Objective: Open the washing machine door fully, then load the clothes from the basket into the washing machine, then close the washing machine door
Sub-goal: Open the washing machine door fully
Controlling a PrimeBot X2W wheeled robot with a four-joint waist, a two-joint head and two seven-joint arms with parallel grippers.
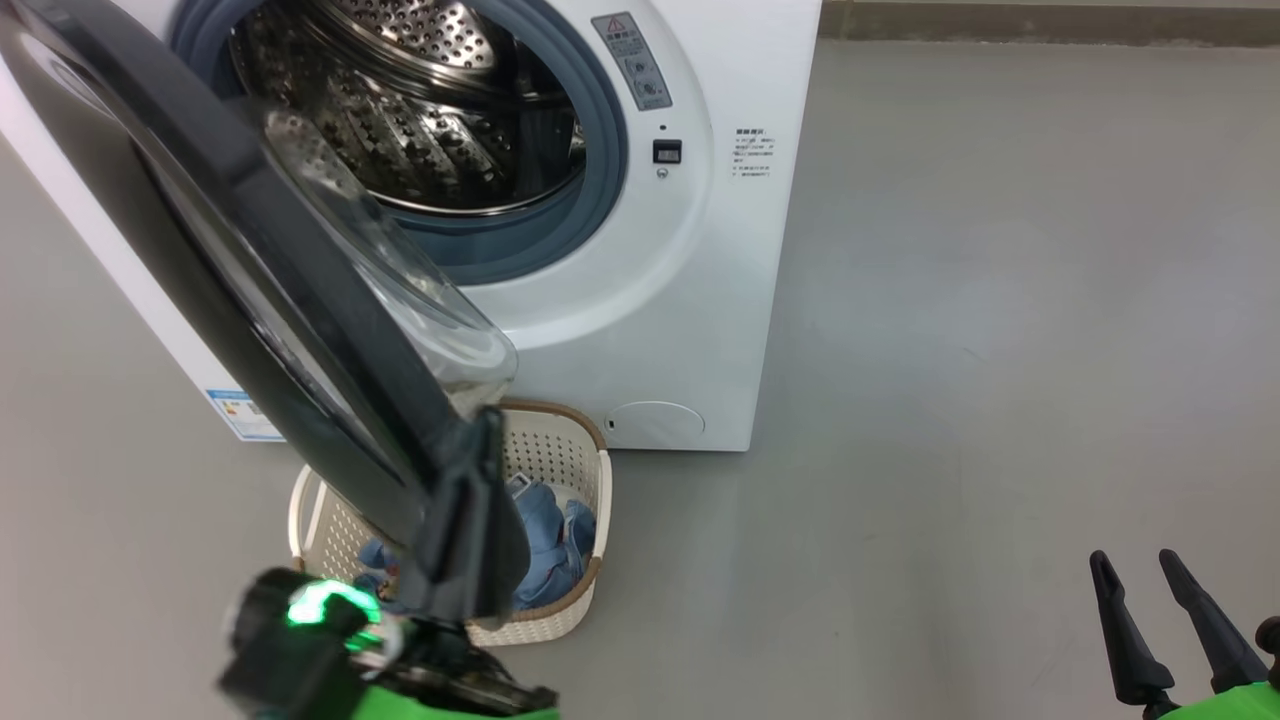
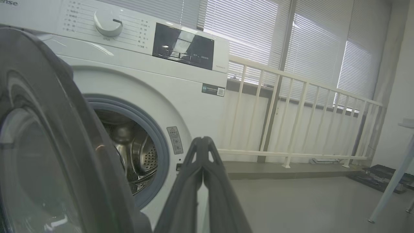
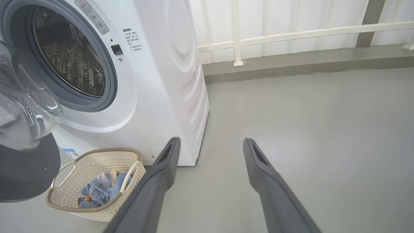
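Seen from the head camera, the left gripper (image 1: 488,425) is made up of two long, charcoal-grey jaws tapered to narrow tips. They are fitted to a blocky black wrist housing (image 1: 290,650), in which a green light (image 1: 325,605) is lit. The forearm below is wrapped in bright green cladding (image 1: 460,708). The right gripper (image 1: 1135,560) is built alike, with matte jaws set on a black mount (image 1: 1145,685) and edged by the same green. In the wrist views, elongated recesses are seen moulded into the right jaws, and triangular cut-outs near the tips of the left pair.
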